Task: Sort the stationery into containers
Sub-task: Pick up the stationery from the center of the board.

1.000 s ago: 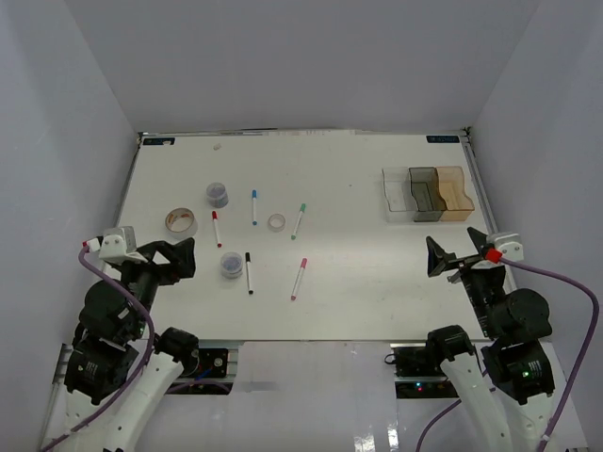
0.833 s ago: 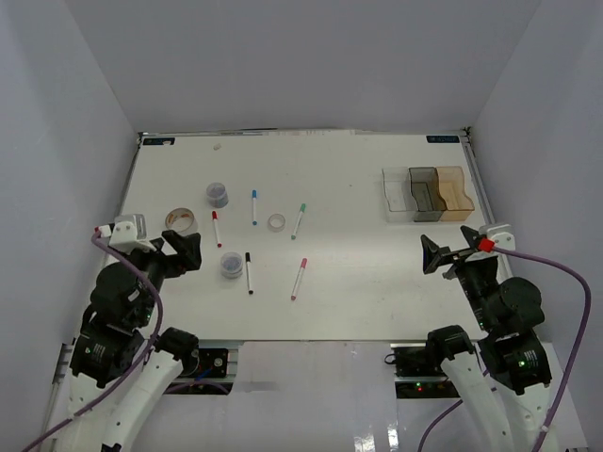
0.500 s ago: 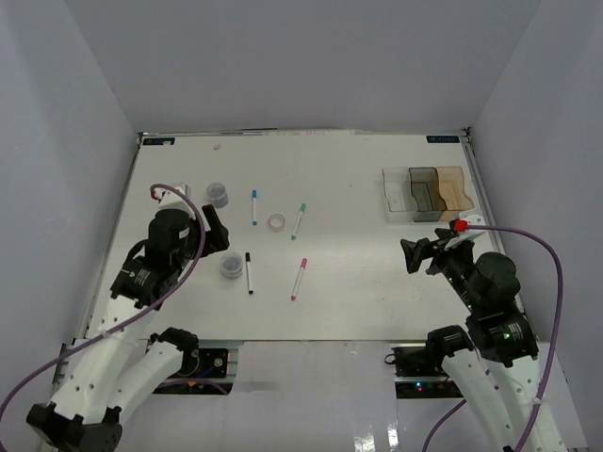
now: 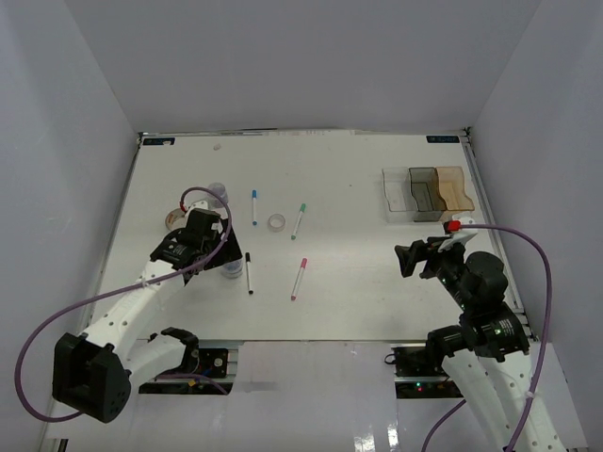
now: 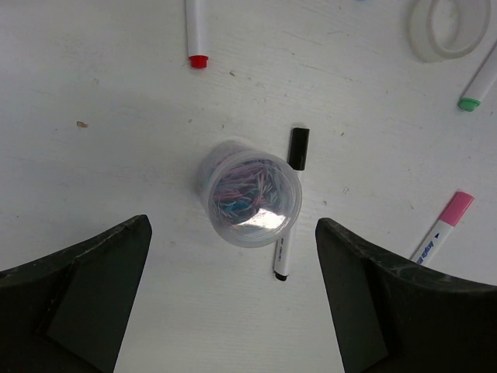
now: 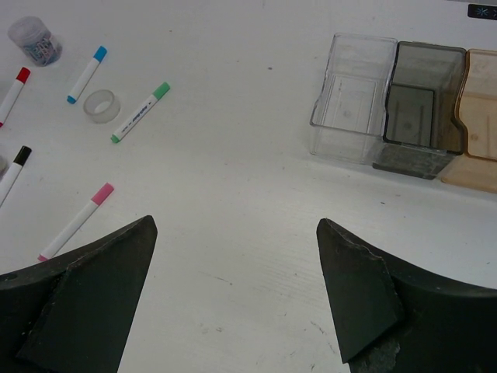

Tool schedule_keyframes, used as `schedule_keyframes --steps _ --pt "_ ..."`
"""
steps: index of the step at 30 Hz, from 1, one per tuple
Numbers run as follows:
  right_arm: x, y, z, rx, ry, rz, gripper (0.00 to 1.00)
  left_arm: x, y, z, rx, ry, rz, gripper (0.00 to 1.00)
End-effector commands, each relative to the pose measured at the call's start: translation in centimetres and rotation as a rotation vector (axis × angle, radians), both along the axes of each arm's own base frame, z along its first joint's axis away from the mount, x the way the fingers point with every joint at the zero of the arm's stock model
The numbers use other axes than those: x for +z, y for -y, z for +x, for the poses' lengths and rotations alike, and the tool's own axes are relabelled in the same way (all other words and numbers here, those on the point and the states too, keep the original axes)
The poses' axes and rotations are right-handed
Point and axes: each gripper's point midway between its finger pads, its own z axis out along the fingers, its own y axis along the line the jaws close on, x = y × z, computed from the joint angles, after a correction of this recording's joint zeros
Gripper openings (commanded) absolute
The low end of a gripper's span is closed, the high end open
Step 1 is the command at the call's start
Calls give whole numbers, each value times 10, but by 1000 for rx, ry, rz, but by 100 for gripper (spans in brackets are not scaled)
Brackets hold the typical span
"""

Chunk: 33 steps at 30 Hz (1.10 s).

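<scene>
We see the black-capped marker (image 5: 298,149) lying just right of the clear round tub (image 5: 248,203) on the tabletop (image 5: 116,116), and the three bins (image 6: 342,151) stand well to its right. The left jaws hang spread over the tub. The right jaws, spread too, hover well right of it.

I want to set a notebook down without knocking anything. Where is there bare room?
Freest: the broad bare stretch between the pink marker and the bins, plus the far strip behind the blue marker. Crowded: the left side, where more markers, a tape ring and a small jar cluster by the open left gripper.
</scene>
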Motion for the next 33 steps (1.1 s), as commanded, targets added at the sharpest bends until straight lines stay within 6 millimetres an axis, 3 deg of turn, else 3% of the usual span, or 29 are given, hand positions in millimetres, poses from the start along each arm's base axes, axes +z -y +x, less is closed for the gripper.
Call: schedule_keyframes --steps 1,5,14,33 --pt "8 -1 2 -4 42 29 90 -2 9 14 6 24 -29 98" --pt "5 -1 2 -7 43 32 90 -3 16 23 -5 21 -42 98" --pt "4 1 3 -23 48 34 90 -32 20 23 -25 -89 -13 98" --pt "5 2 3 -26 60 39 90 -47 35 19 -70 -153 39 82"
